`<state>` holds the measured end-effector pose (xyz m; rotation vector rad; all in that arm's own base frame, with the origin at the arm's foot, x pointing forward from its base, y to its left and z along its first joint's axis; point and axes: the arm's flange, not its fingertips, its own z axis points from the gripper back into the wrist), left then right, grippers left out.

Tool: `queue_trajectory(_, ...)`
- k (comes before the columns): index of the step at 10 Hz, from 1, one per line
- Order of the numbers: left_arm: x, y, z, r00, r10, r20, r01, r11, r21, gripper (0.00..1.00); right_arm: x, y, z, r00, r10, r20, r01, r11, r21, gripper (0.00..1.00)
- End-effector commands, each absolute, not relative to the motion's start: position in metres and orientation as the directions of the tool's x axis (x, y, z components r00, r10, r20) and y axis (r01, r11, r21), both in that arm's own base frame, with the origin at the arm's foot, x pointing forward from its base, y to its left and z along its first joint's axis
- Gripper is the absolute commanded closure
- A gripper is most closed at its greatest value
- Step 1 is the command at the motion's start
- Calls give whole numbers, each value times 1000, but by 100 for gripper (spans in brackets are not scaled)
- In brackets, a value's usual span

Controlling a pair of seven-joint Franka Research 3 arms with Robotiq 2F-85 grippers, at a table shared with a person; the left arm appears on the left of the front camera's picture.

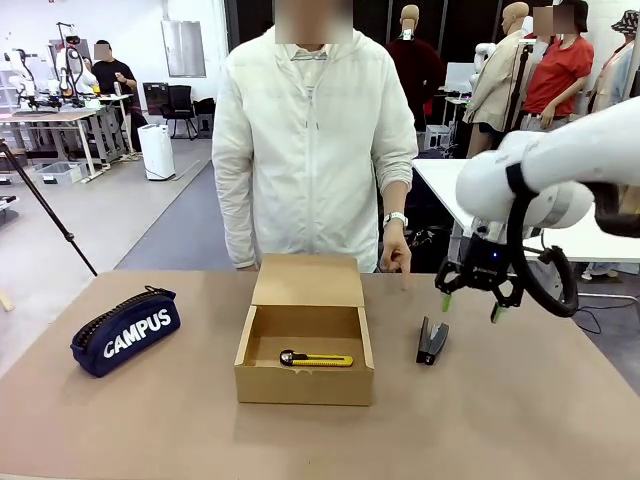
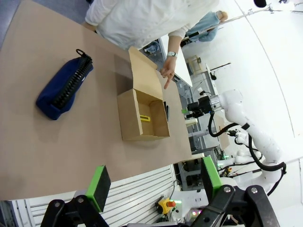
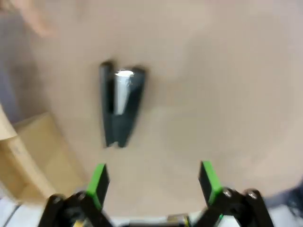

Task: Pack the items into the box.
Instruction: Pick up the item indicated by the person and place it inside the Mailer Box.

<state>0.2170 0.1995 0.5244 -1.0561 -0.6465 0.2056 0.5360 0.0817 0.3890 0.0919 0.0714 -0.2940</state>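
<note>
The brown cardboard box stands open mid-table, lid flap tilted back toward the person. Inside it lies the yellow-and-black utility knife; the left wrist view also catches the box and knife. A small black stapler rests on the table right of the box. My right gripper hovers open just above and right of it; its wrist view has the stapler ahead of the open fingers. The navy CAMPUS pencil case lies far left. My left gripper hangs open, high above the table.
A person in a white jacket stands at the far side, one hand with a pointing finger resting on the table behind the stapler. Bare tabletop spreads in front of the box and to the right.
</note>
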Motion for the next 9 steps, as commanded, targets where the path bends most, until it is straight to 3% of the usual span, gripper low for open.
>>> queue_trajectory(1, 217, 200, 525, 791, 452, 412, 169, 486, -857, 0, 537, 75, 398, 958, -266, -109, 285, 929, 235, 0)
queue_trajectory(4, 217, 200, 525, 791, 452, 412, 169, 486, -857, 0, 537, 75, 398, 958, -266, -109, 285, 929, 235, 0)
queue_trajectory(5, 217, 200, 525, 791, 452, 412, 169, 486, -857, 0, 536, 80, 394, 952, -289, -105, 303, 939, 164, 0)
queue_trajectory(6, 217, 200, 525, 791, 452, 412, 169, 486, -857, 0, 554, 97, 380, 985, -121, -119, 140, 976, 166, 0)
queue_trajectory(9, 217, 200, 525, 791, 452, 412, 169, 486, -857, 0, 575, 128, 358, 961, -277, -10, 277, 961, -11, 0)
